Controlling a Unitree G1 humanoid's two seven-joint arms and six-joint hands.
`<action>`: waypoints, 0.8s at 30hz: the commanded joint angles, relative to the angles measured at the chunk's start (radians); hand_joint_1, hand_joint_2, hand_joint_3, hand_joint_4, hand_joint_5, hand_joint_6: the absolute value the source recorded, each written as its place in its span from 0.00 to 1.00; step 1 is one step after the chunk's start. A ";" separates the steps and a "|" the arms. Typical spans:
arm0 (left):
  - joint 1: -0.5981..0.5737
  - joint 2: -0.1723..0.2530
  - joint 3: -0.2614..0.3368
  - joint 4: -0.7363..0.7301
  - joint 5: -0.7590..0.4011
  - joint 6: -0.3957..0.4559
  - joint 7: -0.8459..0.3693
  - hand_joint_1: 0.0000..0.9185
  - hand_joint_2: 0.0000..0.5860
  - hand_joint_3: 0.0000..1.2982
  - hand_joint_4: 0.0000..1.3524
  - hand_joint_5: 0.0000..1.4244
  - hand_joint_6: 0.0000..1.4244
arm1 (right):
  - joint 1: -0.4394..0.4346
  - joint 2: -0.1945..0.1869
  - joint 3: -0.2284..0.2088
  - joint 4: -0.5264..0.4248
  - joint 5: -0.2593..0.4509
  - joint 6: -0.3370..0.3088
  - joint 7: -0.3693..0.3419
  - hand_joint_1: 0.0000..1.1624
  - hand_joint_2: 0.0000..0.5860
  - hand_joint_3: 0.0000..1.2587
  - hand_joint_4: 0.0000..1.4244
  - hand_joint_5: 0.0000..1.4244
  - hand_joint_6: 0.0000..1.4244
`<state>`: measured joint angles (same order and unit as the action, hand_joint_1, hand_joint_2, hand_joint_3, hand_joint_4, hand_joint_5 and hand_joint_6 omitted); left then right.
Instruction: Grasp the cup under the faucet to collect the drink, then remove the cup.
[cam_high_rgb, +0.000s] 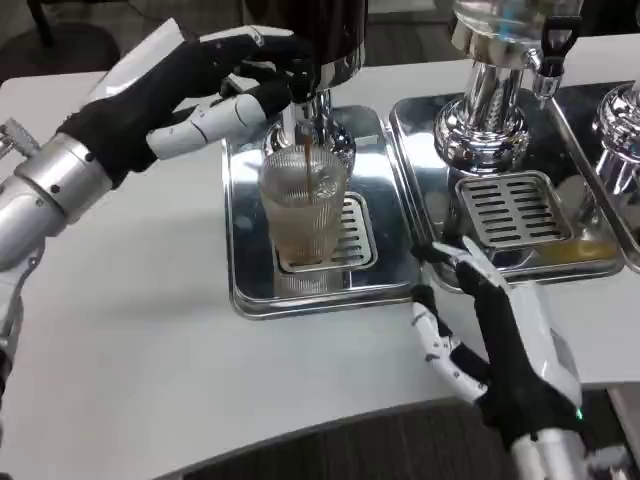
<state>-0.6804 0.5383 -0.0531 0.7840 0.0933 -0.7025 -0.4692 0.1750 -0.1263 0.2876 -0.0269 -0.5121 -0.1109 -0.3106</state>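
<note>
Now the cup (303, 208) stands under the faucet (303, 112) while a dark stream runs into it.

It is a clear ribbed tumbler, partly filled with brownish drink, upright on the slotted grate of the left steel drip tray (250, 290), apart from both hands. The left hand (225, 85) reaches up to the faucet, its black-and-white fingers (275, 95) bent around the tap lever. The right hand (495, 335) hovers low over the white table (130, 340), fingers loosely spread and holding nothing, its tips near the gap between the two trays. A second tray (570, 262) carries another chrome dispenser (495, 95) to the right. Dark floor shows beyond the table's edges.
</note>
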 joint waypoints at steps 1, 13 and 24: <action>0.021 0.008 0.000 -0.018 -0.009 0.004 -0.027 0.02 0.14 0.22 0.20 0.23 0.41 | -0.070 0.010 -0.038 0.040 0.090 -0.012 0.070 0.42 0.52 0.19 0.07 0.11 0.19; 0.033 0.012 0.007 -0.035 -0.025 0.014 -0.043 0.02 0.14 0.22 0.21 0.24 0.41 | -0.252 0.032 -0.024 0.193 0.103 0.006 0.151 0.47 0.34 0.04 0.03 0.09 0.19; 0.058 0.019 0.011 -0.080 -0.039 0.028 -0.052 0.03 0.16 0.21 0.21 0.24 0.41 | -0.394 0.049 -0.013 0.368 0.090 -0.002 0.141 0.47 0.34 0.00 0.01 0.05 0.16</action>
<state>-0.6482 0.5474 -0.0479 0.7278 0.0633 -0.6776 -0.4965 -0.1913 -0.0860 0.2728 0.3082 -0.4122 -0.1086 -0.1569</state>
